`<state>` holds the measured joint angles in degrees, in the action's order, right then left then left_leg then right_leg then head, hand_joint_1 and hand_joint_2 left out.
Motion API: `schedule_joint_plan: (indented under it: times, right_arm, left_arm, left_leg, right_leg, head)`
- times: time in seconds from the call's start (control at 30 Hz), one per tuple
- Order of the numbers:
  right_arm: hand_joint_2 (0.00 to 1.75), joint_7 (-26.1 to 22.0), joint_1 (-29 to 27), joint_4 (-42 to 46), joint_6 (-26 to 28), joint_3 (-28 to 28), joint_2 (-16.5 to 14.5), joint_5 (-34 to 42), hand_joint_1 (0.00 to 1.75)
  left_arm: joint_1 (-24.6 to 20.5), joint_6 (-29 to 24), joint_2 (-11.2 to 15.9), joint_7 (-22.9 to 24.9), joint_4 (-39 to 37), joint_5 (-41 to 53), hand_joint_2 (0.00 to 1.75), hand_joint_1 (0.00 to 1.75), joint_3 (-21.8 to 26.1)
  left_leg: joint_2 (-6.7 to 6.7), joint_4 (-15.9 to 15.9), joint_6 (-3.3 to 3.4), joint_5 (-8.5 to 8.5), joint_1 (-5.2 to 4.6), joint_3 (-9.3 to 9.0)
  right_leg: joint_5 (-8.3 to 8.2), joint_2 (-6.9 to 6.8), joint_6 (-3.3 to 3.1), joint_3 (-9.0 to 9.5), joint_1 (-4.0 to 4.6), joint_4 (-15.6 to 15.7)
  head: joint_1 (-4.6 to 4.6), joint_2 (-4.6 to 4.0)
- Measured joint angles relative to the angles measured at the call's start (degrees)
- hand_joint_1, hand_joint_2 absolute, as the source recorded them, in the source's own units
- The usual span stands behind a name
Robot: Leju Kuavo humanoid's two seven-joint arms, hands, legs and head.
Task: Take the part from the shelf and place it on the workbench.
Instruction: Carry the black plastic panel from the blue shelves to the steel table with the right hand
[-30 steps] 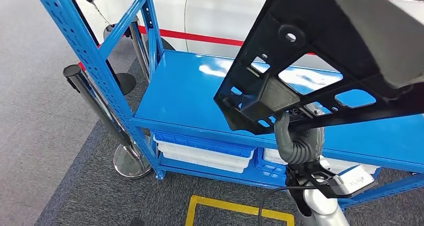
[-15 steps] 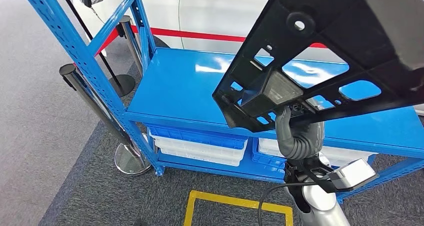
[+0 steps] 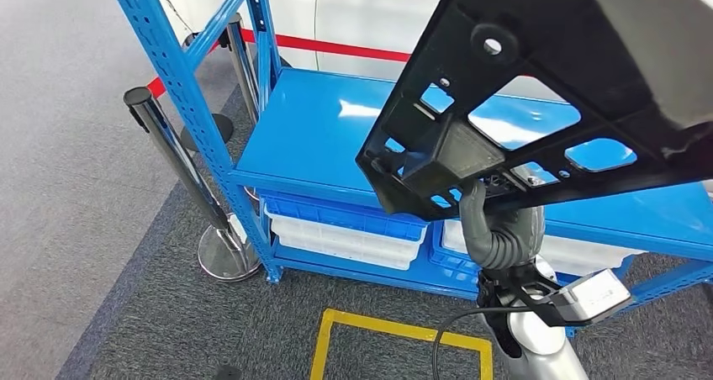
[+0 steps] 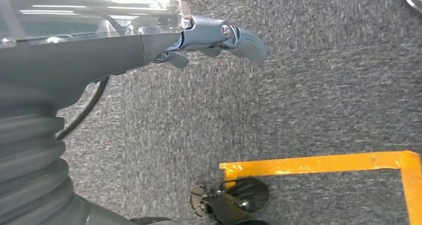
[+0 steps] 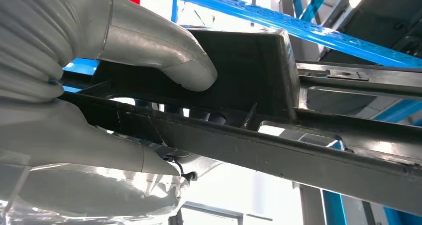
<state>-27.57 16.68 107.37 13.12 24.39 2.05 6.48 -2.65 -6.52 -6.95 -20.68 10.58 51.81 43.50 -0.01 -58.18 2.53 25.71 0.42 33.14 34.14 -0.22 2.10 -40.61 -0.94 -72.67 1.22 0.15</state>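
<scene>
The part [image 3: 538, 86] is a large black plastic frame with cut-outs and a boxy block on its underside. It is raised high, close to my head camera, in front of the blue shelf [image 3: 311, 136]. My right hand [image 3: 498, 229] grips it from below at its lower edge. In the right wrist view the thumb [image 5: 164, 51] presses on the black block of the part [image 5: 249, 135] and the palm lies under its rail. My left hand [image 4: 209, 33] hangs over the grey carpet, holding nothing, its fingers loosely extended.
The shelf's middle board is bare; white and blue bins [image 3: 336, 233] sit on the level below. A chrome stanchion [image 3: 168, 145] with a red belt [image 3: 336, 48] stands left of the shelf. A yellow floor marking [image 3: 395, 334] lies on the carpet before it.
The whole picture has shifted, so the camera has moved; the shelf now sits further right in view. The part stays raised in my right hand.
</scene>
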Motion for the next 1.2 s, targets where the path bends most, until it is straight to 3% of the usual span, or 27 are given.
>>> schedule_joint_plan:
  times: [0.03, 0.07, 0.13, 0.2, 0.33, 0.37, 0.43, 0.5, 0.53, 0.57, 0.67, 0.73, 0.83, 0.87, 0.93, 1.0, 1.03, 1.07, 1.1, 1.2]
  right_arm:
    - [1.75, 0.0, -0.1, 0.0, 0.0, 0.0, 0.0, 0.0, 1.75]
    - [1.75, 0.0, -0.2, 0.0, 0.1, 0.0, 0.0, 0.0, 1.75]
    - [1.75, 0.0, -0.2, 0.0, 0.2, 0.0, 0.0, 0.0, 1.75]
    - [1.75, 0.0, -0.3, 0.2, 0.2, 0.0, 0.0, -0.1, 1.75]
    - [1.75, -0.2, -0.7, 0.5, 0.6, 0.0, 0.0, -0.5, 1.75]
    - [1.75, -0.2, -0.7, 0.5, 0.6, 0.0, 0.0, -0.5, 1.75]
    - [1.75, -0.3, -0.8, 0.6, 0.7, 0.0, 0.0, -0.5, 1.75]
    - [1.75, -0.3, -1.0, 0.7, 0.8, 0.0, 0.0, -0.5, 1.75]
    - [1.75, -0.3, -1.1, 0.7, 0.9, 0.0, 0.0, -0.5, 1.75]
    - [1.75, -0.3, -1.3, 0.7, 0.9, 0.0, 0.0, -0.5, 1.75]
    - [1.75, -0.3, -1.4, 0.8, 1.0, 0.0, 0.0, -0.6, 1.75]
    - [1.75, -0.3, -1.4, 1.0, 1.1, 0.0, 0.0, -0.6, 1.75]
    - [1.75, -0.4, -1.6, 1.1, 1.2, 0.0, 0.0, -0.7, 1.75]
    - [1.75, -0.4, -1.7, 1.2, 1.2, 0.0, 0.0, -0.7, 1.75]
    - [1.75, -0.4, -1.8, 1.4, 1.3, 0.0, 0.1, -0.8, 1.75]
    - [1.75, -0.4, -2.1, 1.4, 1.4, 0.0, 0.2, -0.9, 1.75]
    - [1.75, -0.4, -2.3, 1.4, 1.4, 0.0, 0.3, -0.9, 1.75]
    - [1.75, -0.4, -2.5, 1.4, 1.4, 0.0, 0.4, -0.9, 1.75]
    - [1.75, -0.5, -2.6, 1.4, 1.5, 0.0, 0.4, -0.9, 1.75]
    - [1.75, -0.6, -2.7, 1.6, 1.5, 0.0, 0.4, -1.2, 1.75]
  left_arm:
    - [0.0, 0.0, 0.0, 0.0, 0.0, 0.1, 1.75, 0.00, 0.0]
    - [0.0, 0.0, 0.0, 0.0, 0.0, 0.2, 1.75, 0.00, 0.0]
    - [0.1, 0.0, 0.0, 0.0, 0.0, 0.5, 1.75, 0.00, 0.0]
    - [0.0, 0.0, 0.0, 0.0, 0.0, 0.7, 1.75, 0.00, 0.0]
    - [0.1, -0.1, 0.0, 0.0, 0.0, 0.9, 1.75, 0.00, 0.0]
    - [0.1, -0.1, 0.0, -0.1, 0.0, 0.9, 1.75, 0.00, 0.0]
    - [0.1, -0.1, 0.0, -0.1, 0.0, 0.9, 1.75, 0.00, 0.0]
    - [0.1, 0.0, 0.0, -0.1, 0.0, 0.9, 1.75, 0.00, 0.0]
    - [0.1, 0.0, 0.0, -0.1, 0.0, 0.9, 1.75, 0.00, 0.0]
    - [0.1, 0.1, 0.0, -0.1, 0.0, 0.9, 1.75, 0.00, 0.0]
    - [0.1, 0.2, 0.1, -0.2, 0.0, 1.0, 1.75, 0.00, 0.0]
    - [0.0, 0.2, 0.1, -0.2, 0.0, 1.1, 1.75, 0.00, 0.0]
    - [0.2, 0.2, 0.2, -0.3, 0.0, 1.3, 1.75, 0.00, 0.0]
    - [0.2, 0.2, 0.2, -0.3, 0.0, 1.3, 1.75, 0.00, 0.0]
    - [0.1, 0.1, 0.2, -0.2, 0.0, 1.3, 1.75, 0.00, 0.0]
    - [0.1, 0.1, 0.2, -0.1, 0.0, 1.2, 1.75, 0.00, 0.0]
    - [0.1, 0.0, 0.2, 0.0, 0.0, 1.1, 1.75, 0.00, 0.1]
    - [0.2, 0.0, 0.2, 0.0, 0.0, 1.1, 1.75, 0.00, 0.1]
    - [0.2, 0.0, 0.2, 0.1, 0.0, 1.0, 1.75, 0.00, 0.1]
    - [0.1, 0.0, 0.2, 0.1, 0.0, 1.0, 1.75, 0.00, 0.2]
  left_leg:
    - [0.01, -0.1, -0.06, -0.25, -0.01, 0.46]
    - [0.01, -0.2, -0.15, -0.45, -0.01, 0.85]
    - [-0.02, -0.5, -0.44, -0.76, 0.00, 1.38]
    - [-0.05, -0.9, -0.96, -1.03, -0.22, 1.79]
    - [-0.10, -1.2, -2.31, -1.37, -0.28, 2.33]
    - [-0.11, -2.1, -2.62, -0.44, -0.21, 2.76]
    - [-0.11, -7.6, -3.16, 3.73, 0.01, 4.89]
    - [-0.09, -15.0, -3.53, 7.82, 0.12, 7.27]
    - [-0.09, -16.8, -3.57, 8.50, 0.14, 7.50]
    - [-0.09, -16.3, -3.51, 8.11, 0.14, 6.60]
    - [-0.12, -5.3, -2.71, 4.29, -0.03, -0.63]
    - [-0.17, -0.7, -2.13, 3.32, -0.35, -3.07]
    - [-0.09, 0.0, -1.29, 2.43, -0.43, -2.81]
    - [0.01, 0.3, -0.88, 1.93, -0.32, -2.67]
    - [0.23, 0.7, -0.22, 0.95, -0.14, -2.06]
    - [0.27, 0.6, 0.02, 0.29, -0.19, -1.01]
    - [0.30, 0.5, -0.04, 0.02, -0.21, -0.50]
    - [0.31, 0.3, -0.11, -0.20, -0.21, -0.05]
    - [0.31, 0.1, -0.21, -0.35, -0.20, 0.34]
    - [0.25, -0.7, -0.75, -0.60, -0.41, 1.16]
  right_leg:
    - [0.17, 0.00, 0.09, -0.05, -0.02, -1.1]
    - [-0.62, -0.01, 0.13, 0.93, -0.07, -0.2]
    - [-3.52, -0.02, -0.04, 5.49, -0.19, 6.8]
    - [-5.09, 0.04, -0.53, 8.83, -0.01, 12.7]
    - [-6.04, 0.13, -2.04, 8.85, 0.17, 14.1]
    - [-6.40, 0.05, -2.51, 8.66, 0.09, 14.3]
    - [-7.08, -0.11, -3.20, 7.97, 0.03, 14.4]
    - [-7.62, -0.14, -3.39, 7.00, 0.14, 14.1]
    - [-7.85, -0.15, -3.36, 6.54, 0.19, 14.0]
    - [-8.06, -0.13, -3.29, 6.13, 0.23, 13.8]
    - [-8.59, -0.06, -2.83, 5.47, 0.36, 13.5]
    - [-8.99, -0.07, -2.24, 5.26, 0.43, 13.4]
    - [-9.43, -0.02, -1.11, 5.04, 0.29, 13.5]
    - [-8.66, 0.04, -0.82, 4.68, 0.25, 12.9]
    - [-4.90, 0.16, -0.45, 2.78, 0.13, 8.4]
    - [-0.75, 0.17, -0.14, 0.19, 0.10, 1.3]
    - [0.09, 0.16, -0.01, -0.36, 0.07, -0.9]
    - [-0.15, 0.14, 0.06, 0.09, 0.04, -1.1]
    - [-1.30, 0.13, 0.07, 1.63, -0.01, 0.8]
    - [-4.93, 0.17, -0.40, 8.18, 0.02, 11.4]
  head:
    - [-0.01, 0.00]
    - [-0.01, 0.00]
    - [-0.02, 0.00]
    - [0.01, 0.00]
    - [0.04, 0.01]
    - [0.14, 0.01]
    - [0.38, 0.01]
    - [0.52, 0.01]
    - [0.53, 0.01]
    - [0.53, 0.01]
    - [0.52, 0.01]
    - [0.50, 0.01]
    - [0.48, 0.00]
    - [0.38, 0.00]
    - [0.13, 0.00]
    - [-0.05, 0.01]
    - [-0.06, 0.01]
    - [-0.07, 0.02]
    - [-0.09, 0.01]
    - [-0.09, 0.00]
